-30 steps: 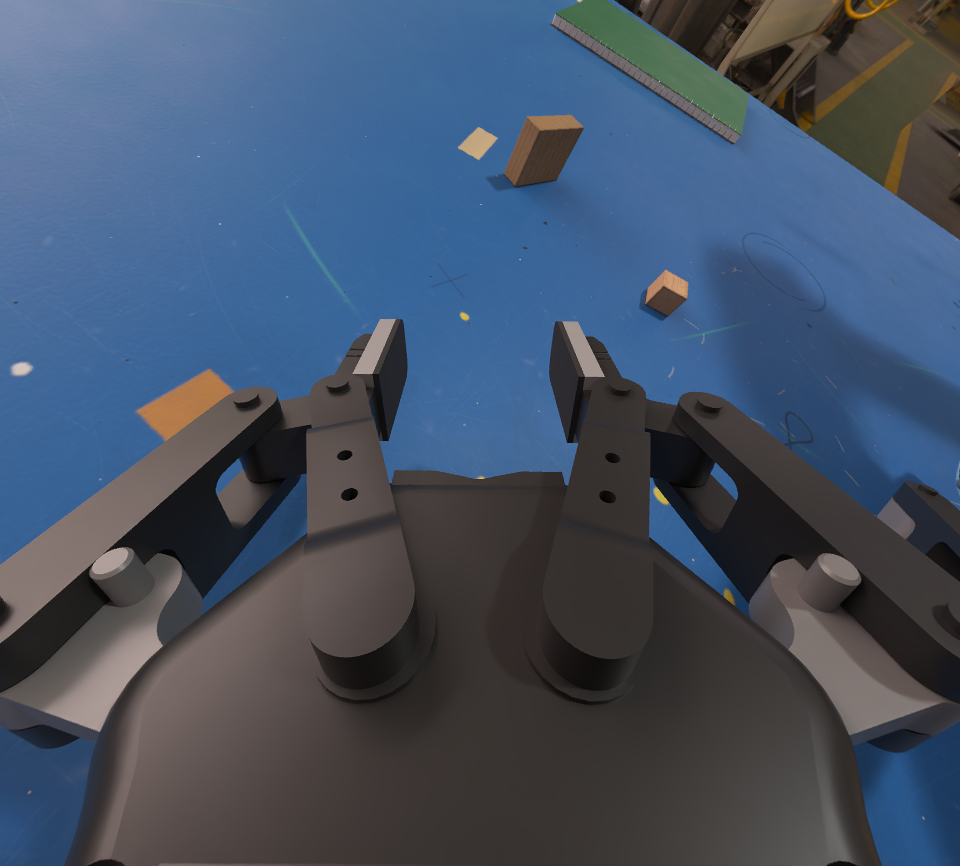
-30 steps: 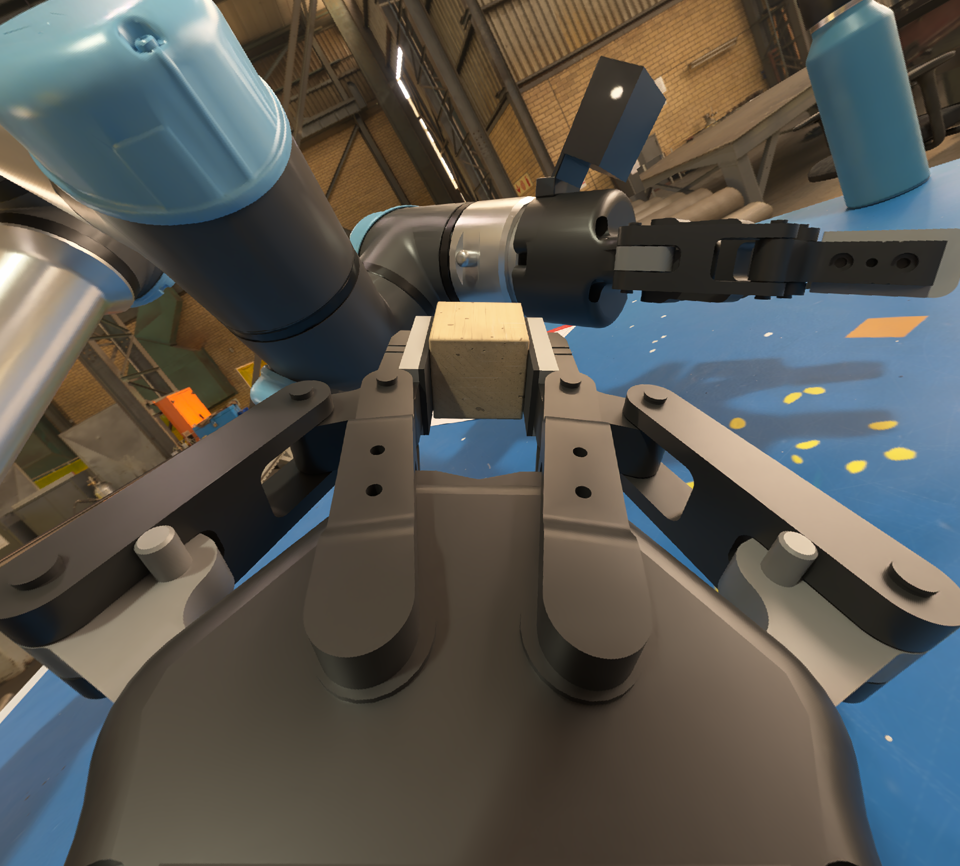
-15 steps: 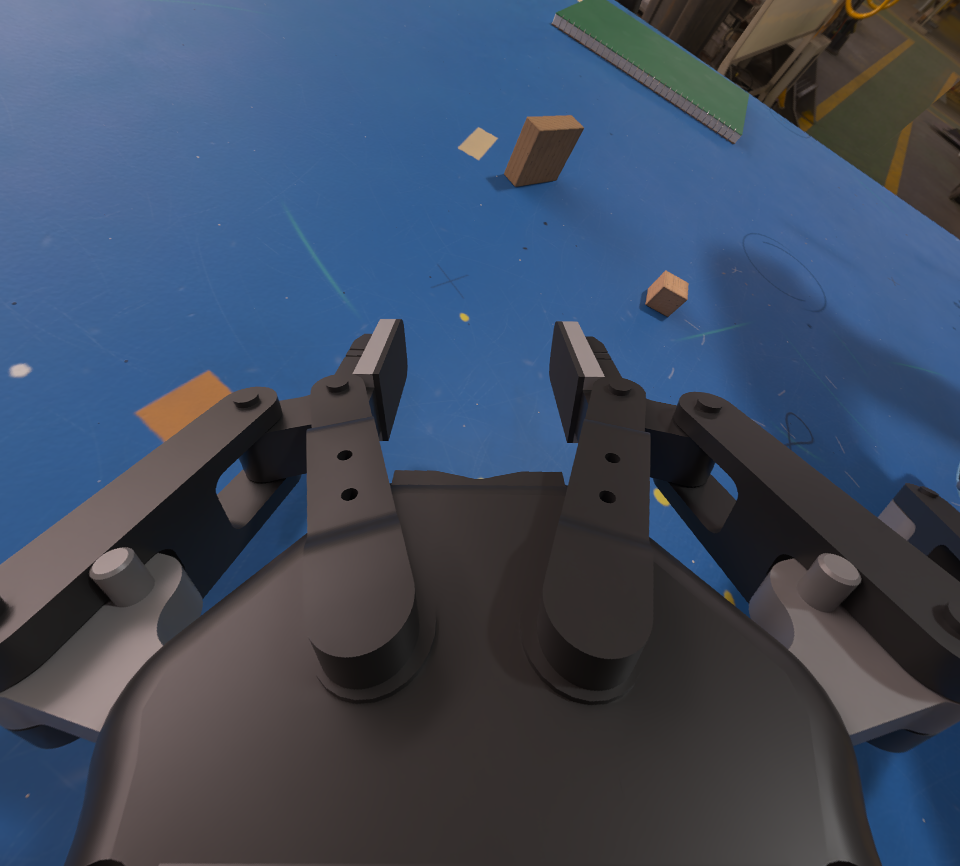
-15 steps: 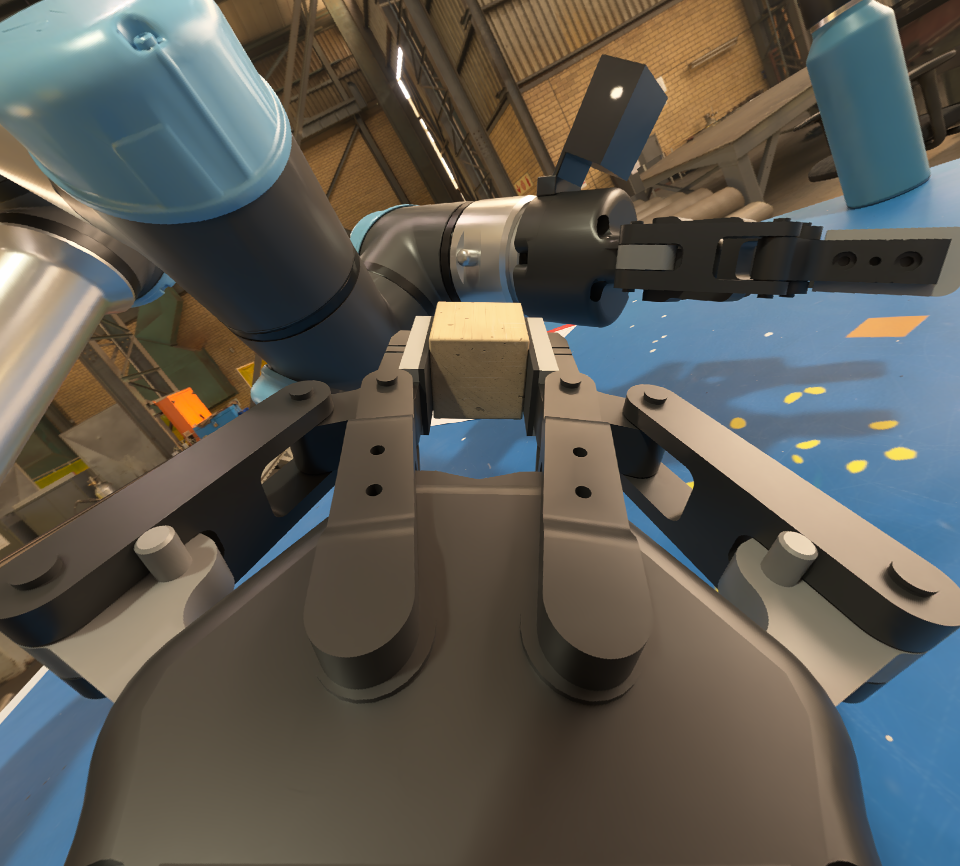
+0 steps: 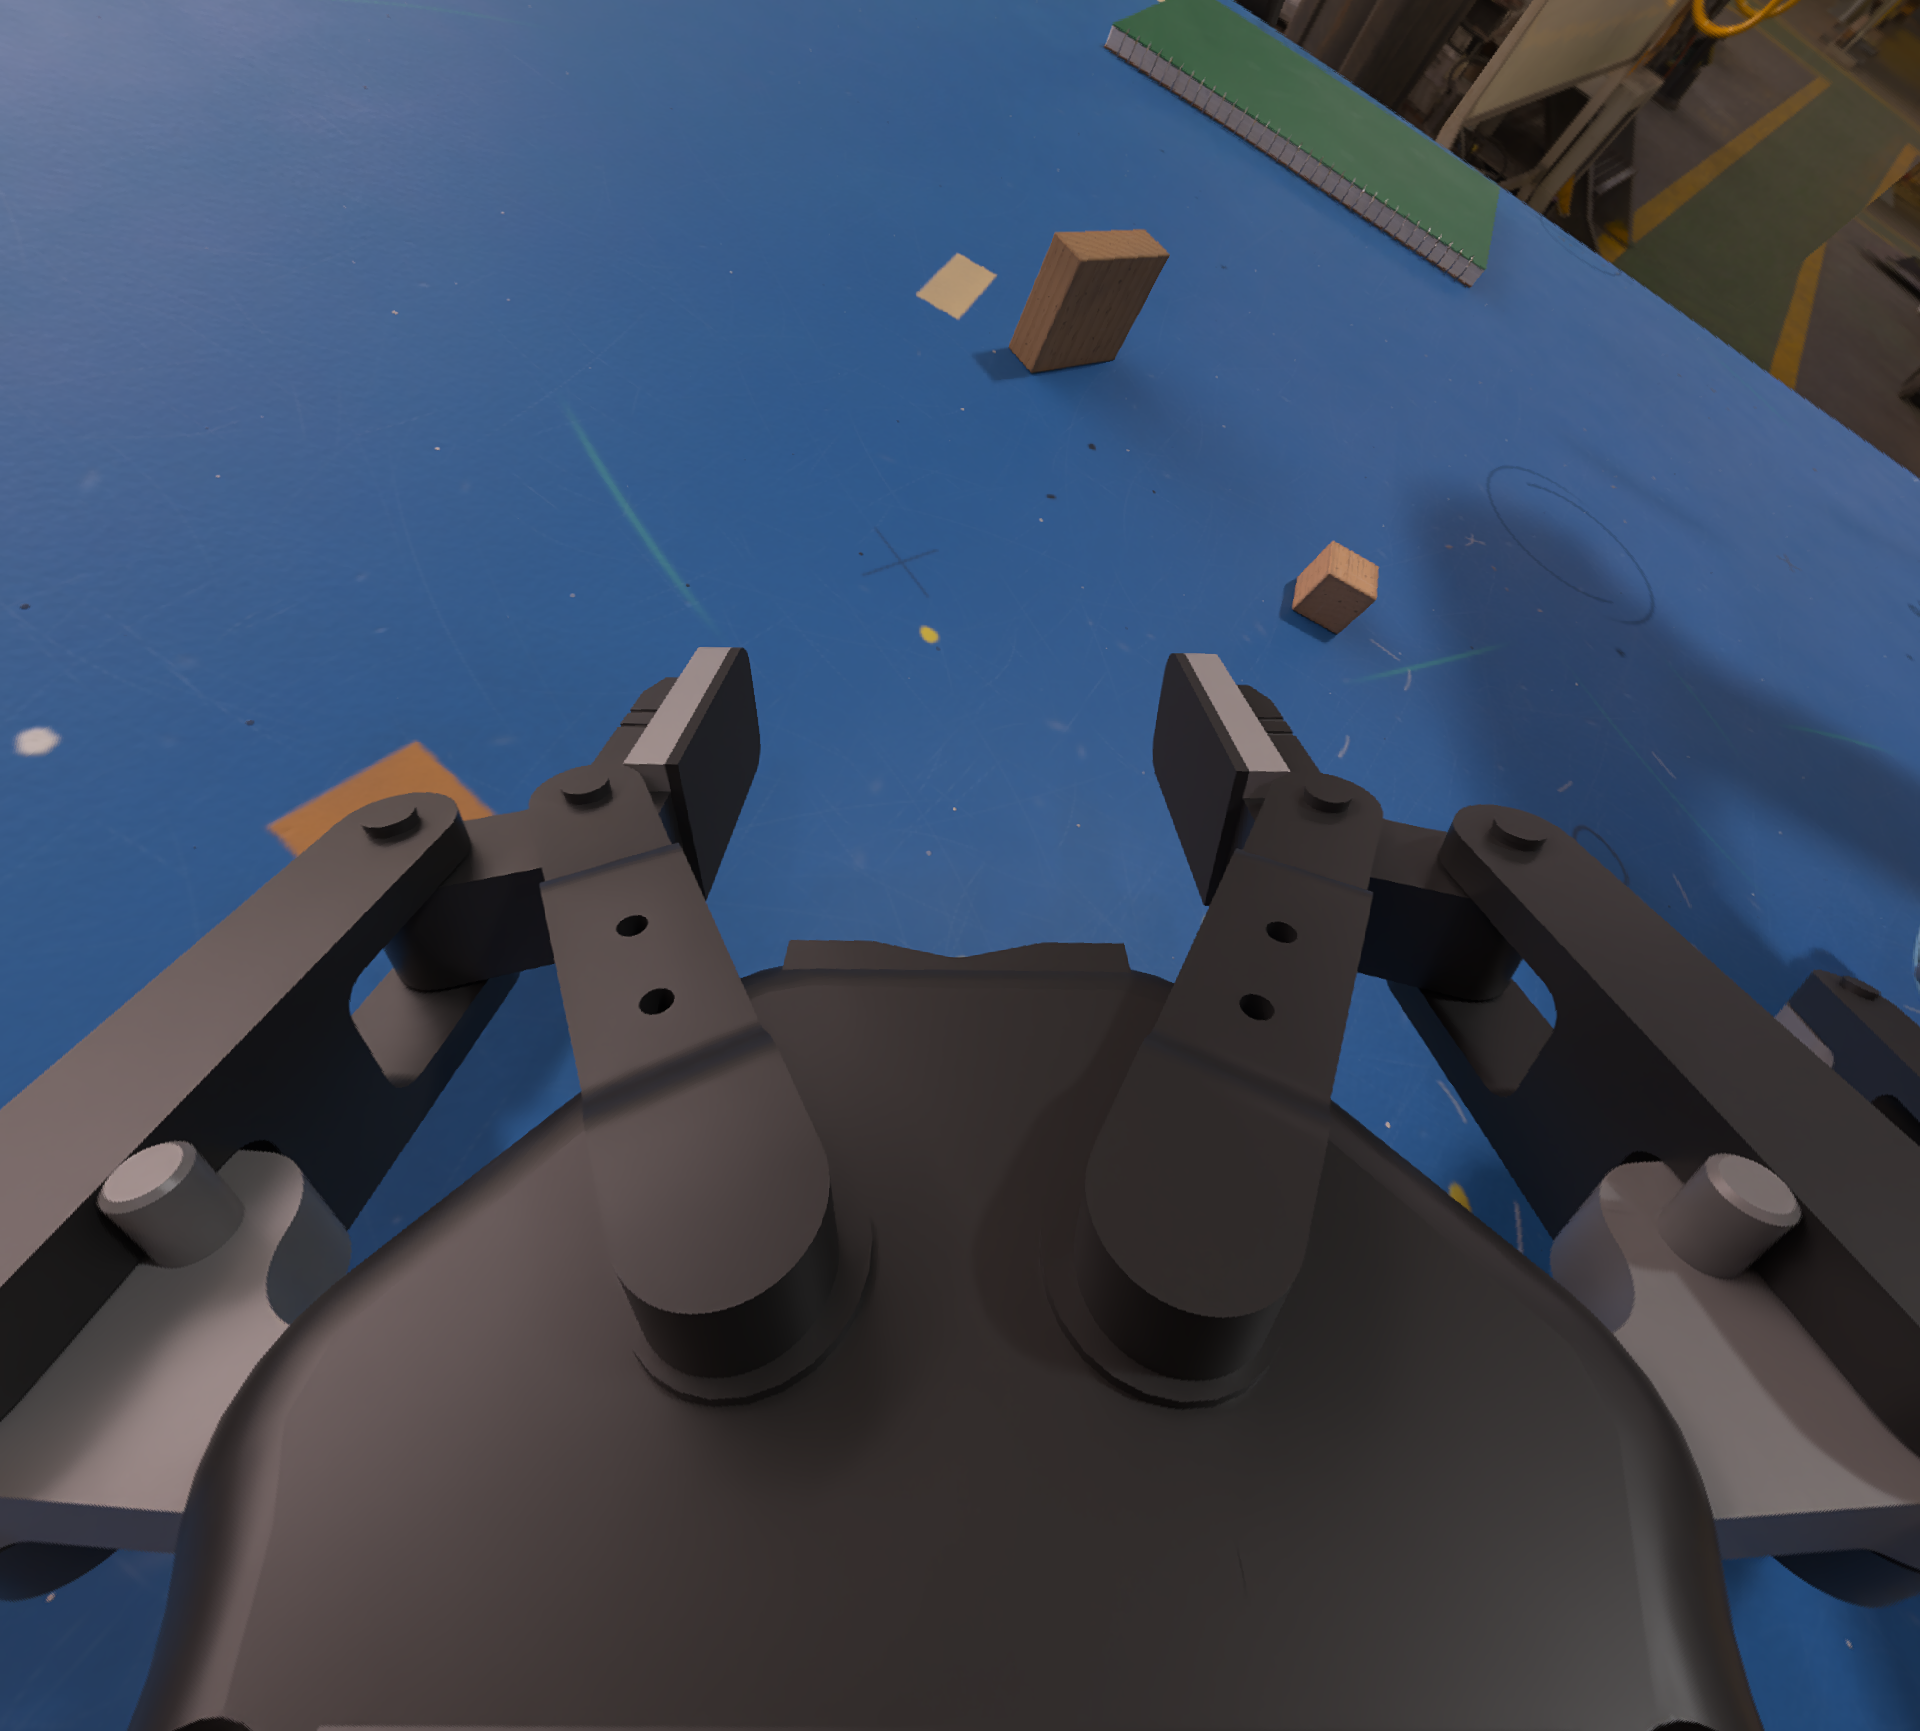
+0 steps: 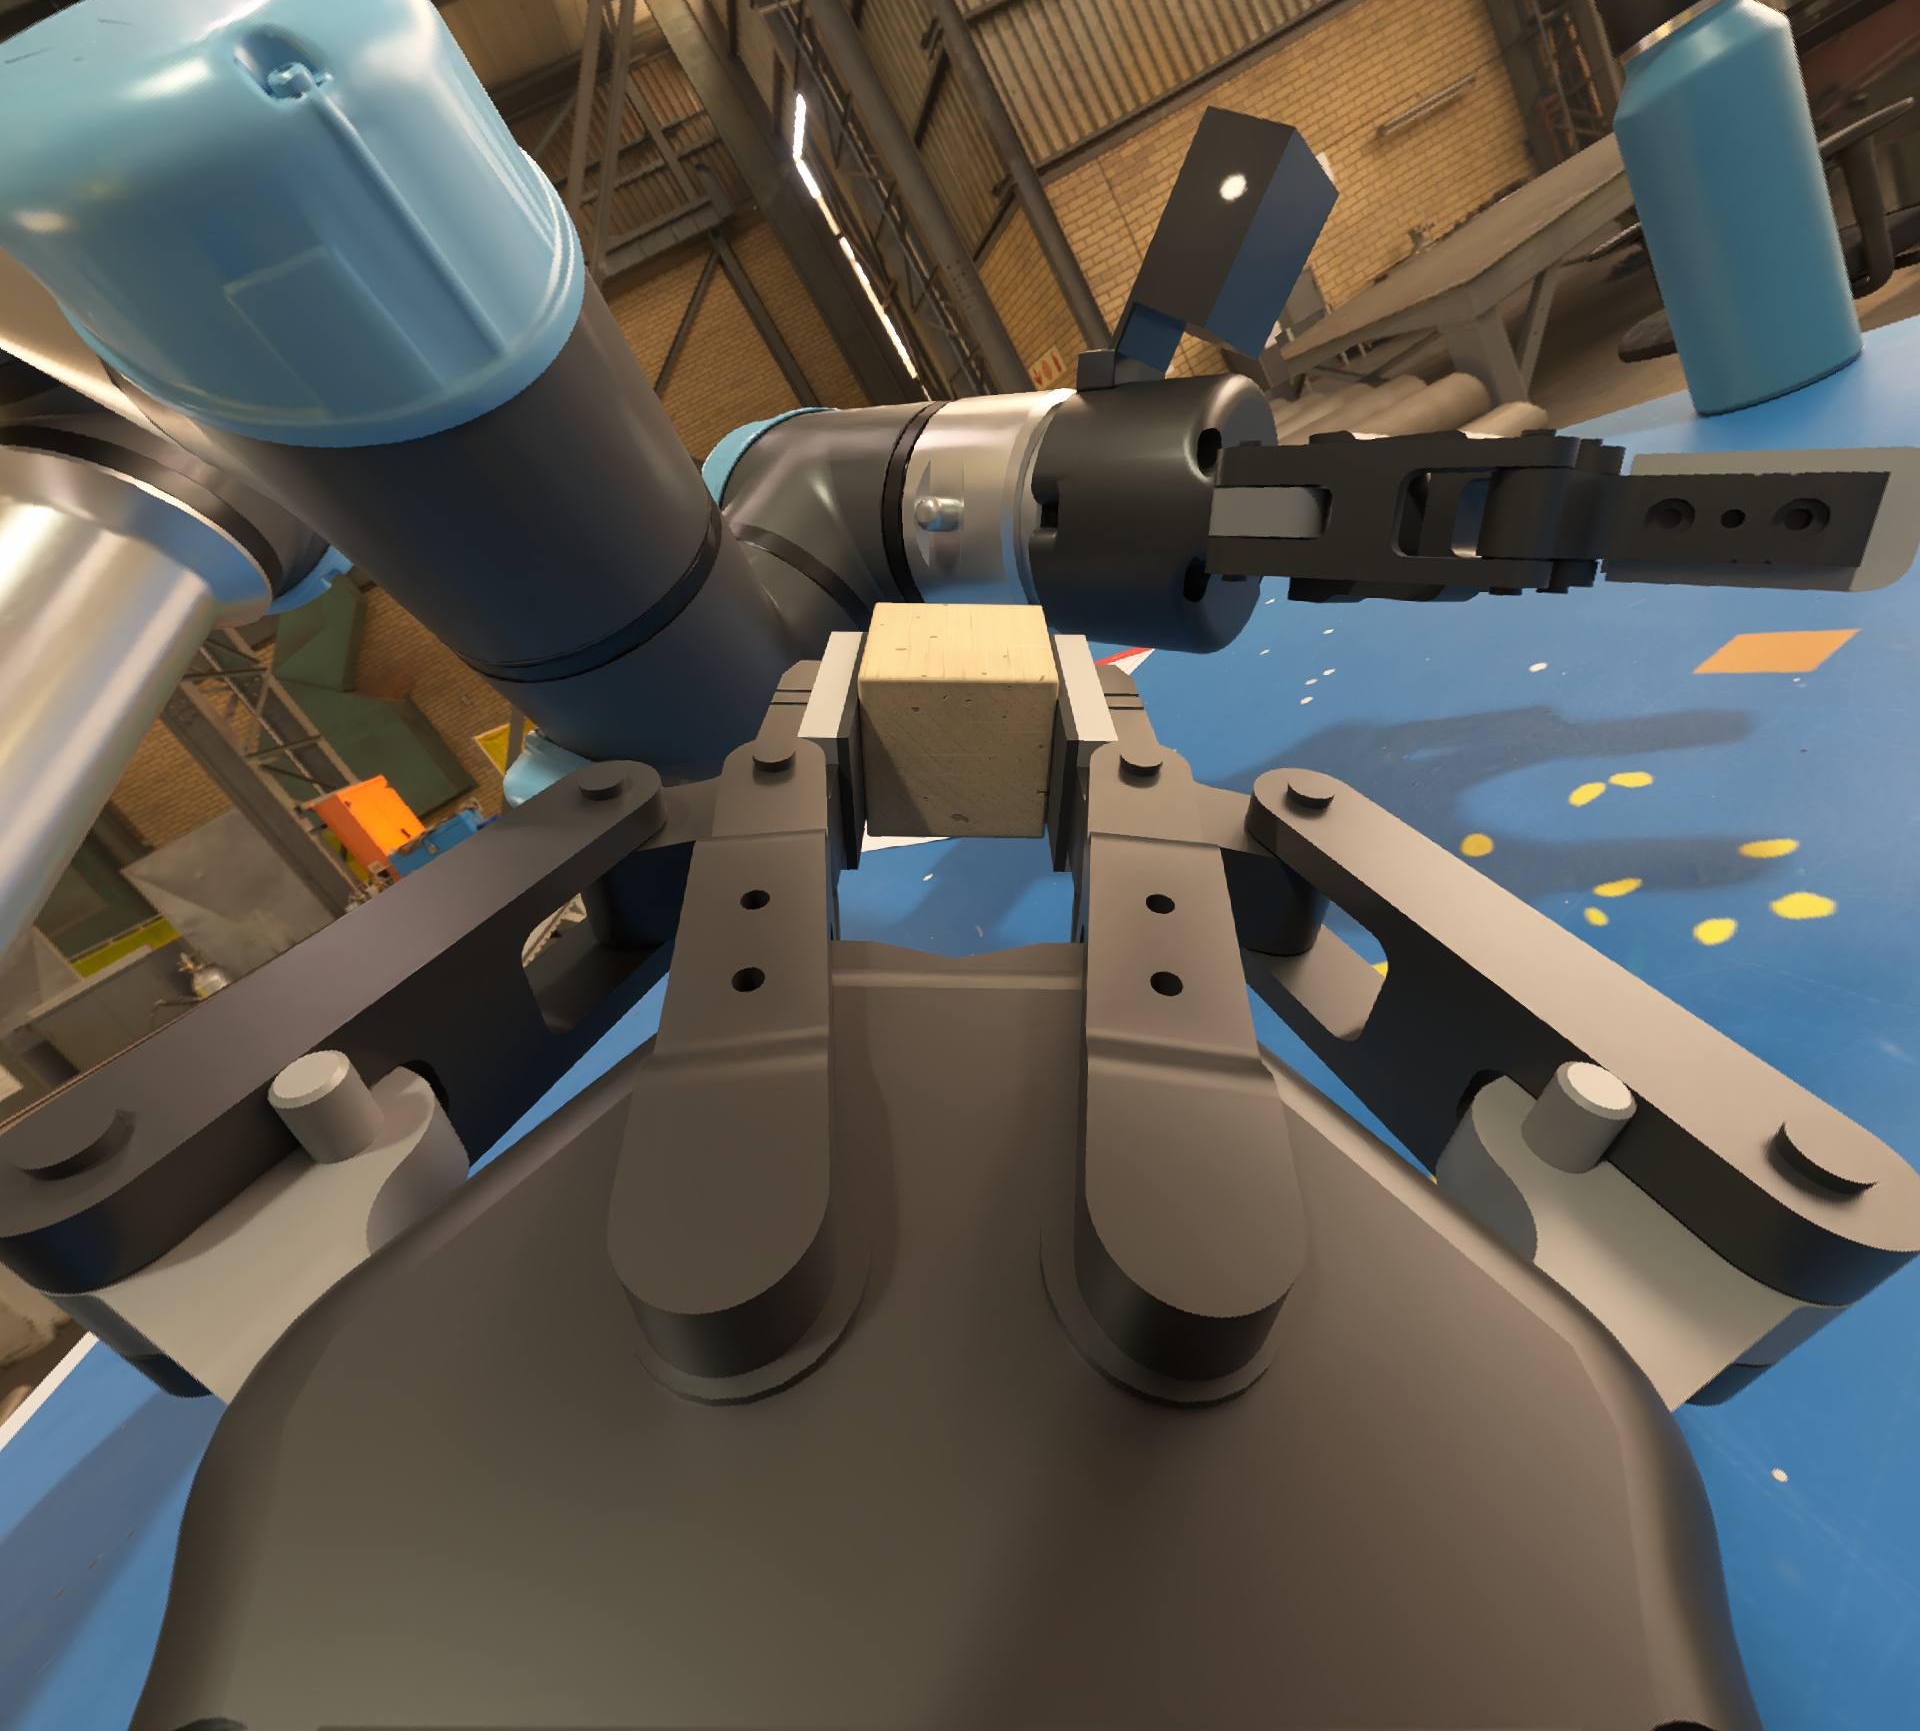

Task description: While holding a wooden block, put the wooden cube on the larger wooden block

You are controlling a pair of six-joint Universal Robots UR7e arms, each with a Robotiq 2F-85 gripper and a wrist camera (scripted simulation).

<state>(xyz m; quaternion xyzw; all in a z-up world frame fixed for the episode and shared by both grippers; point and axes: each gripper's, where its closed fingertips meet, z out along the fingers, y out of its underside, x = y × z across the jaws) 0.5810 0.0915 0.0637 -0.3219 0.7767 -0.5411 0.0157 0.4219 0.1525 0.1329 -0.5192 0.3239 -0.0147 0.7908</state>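
Observation:
In the left wrist view, a larger brown wooden block [image 5: 1089, 299] stands on the blue table far ahead. A small brown wooden cube [image 5: 1335, 585] sits on the table ahead and to the right. My left gripper [image 5: 956, 746] is open and empty, above the table, short of both. In the right wrist view, my right gripper [image 6: 956, 725] is shut on a pale wooden block [image 6: 954, 725], held above the table. The left arm and its gripper [image 6: 1714, 518] cross that view behind the block.
A green board [image 5: 1309, 123] lies at the table's far right edge. A blue bottle [image 6: 1735, 164] stands on the table at the upper right of the right wrist view. Tan [image 5: 956, 286] and orange [image 5: 364, 793] patches mark the blue table [image 5: 416, 227].
My left gripper's fingers have spread wider apart. The right gripper still holds the pale block; the cube and larger block have not moved.

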